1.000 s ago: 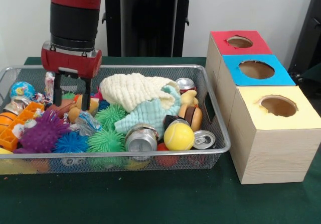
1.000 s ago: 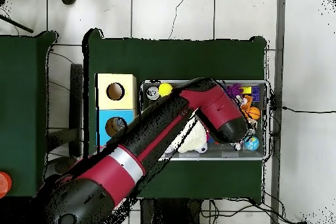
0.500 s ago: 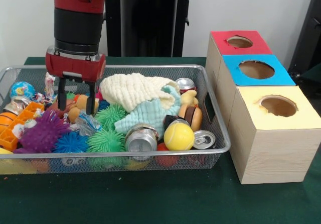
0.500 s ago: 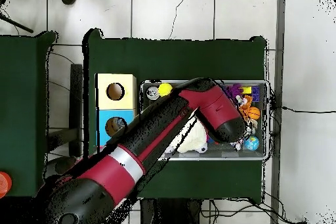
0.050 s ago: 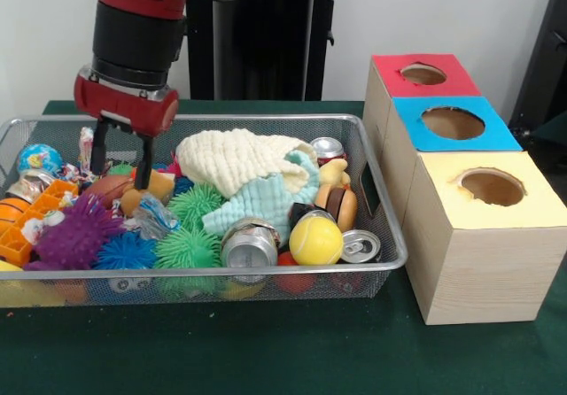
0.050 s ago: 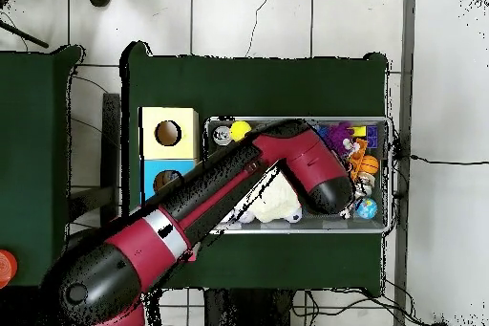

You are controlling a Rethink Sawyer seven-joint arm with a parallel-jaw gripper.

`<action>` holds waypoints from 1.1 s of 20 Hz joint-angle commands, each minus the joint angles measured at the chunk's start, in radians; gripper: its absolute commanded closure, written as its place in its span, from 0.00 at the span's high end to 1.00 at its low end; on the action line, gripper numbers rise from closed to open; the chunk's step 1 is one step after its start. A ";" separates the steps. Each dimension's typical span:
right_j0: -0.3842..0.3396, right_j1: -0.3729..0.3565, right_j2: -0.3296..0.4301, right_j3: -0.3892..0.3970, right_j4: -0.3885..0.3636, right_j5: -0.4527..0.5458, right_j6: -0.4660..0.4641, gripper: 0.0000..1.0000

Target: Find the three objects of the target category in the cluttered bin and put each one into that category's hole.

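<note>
A wire mesh bin (image 5: 381, 227) holds a jumble of items. Among them are a crushed silver can (image 5: 249, 244), a can lying on its side (image 5: 361, 246) and another can (image 5: 327, 150) at the back. There are also a yellow ball (image 5: 315, 239), a burger toy (image 5: 339, 205), green (image 5: 188, 247), purple (image 5: 75, 234) and blue (image 5: 124, 251) spiky balls, and a cream cloth (image 5: 235, 158) over a mint cloth (image 5: 266, 202). My gripper (image 5: 119, 163) hangs open over the bin's left part, just above an orange-brown toy (image 5: 149, 184), holding nothing. In the overhead view the arm (image 6: 287, 164) hides it.
To the right of the bin stand three wooden boxes with round holes: red top (image 5: 423, 74), blue top (image 5: 453, 122), yellow top (image 5: 492, 187). A globe ball (image 5: 39, 158) and an orange block (image 5: 31, 222) lie at the bin's left end. Green cloth covers the table (image 5: 266, 351).
The gripper has kept about the same height and shifted only slightly, staying open and empty. The bin's contents look unmoved.
</note>
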 commanded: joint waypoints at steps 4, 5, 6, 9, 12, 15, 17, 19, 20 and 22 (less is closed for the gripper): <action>-0.033 0.207 -0.159 0.075 0.215 -0.186 0.461 1.00; -0.033 0.210 -0.165 0.076 0.219 -0.191 0.461 1.00; -0.035 0.214 -0.171 0.079 0.226 -0.196 0.462 1.00; -0.035 0.224 -0.183 0.086 0.242 -0.206 0.465 1.00; -0.032 0.228 -0.187 0.093 0.253 -0.211 0.469 1.00; -0.034 0.231 -0.196 0.095 0.259 -0.219 0.470 1.00; -0.034 0.228 -0.194 0.090 0.260 -0.210 0.468 1.00; -0.025 0.214 -0.190 0.023 0.202 -0.182 0.444 1.00; -0.017 0.198 -0.181 -0.036 0.145 -0.156 0.423 1.00; -0.017 0.144 -0.120 -0.110 0.068 -0.103 0.090 1.00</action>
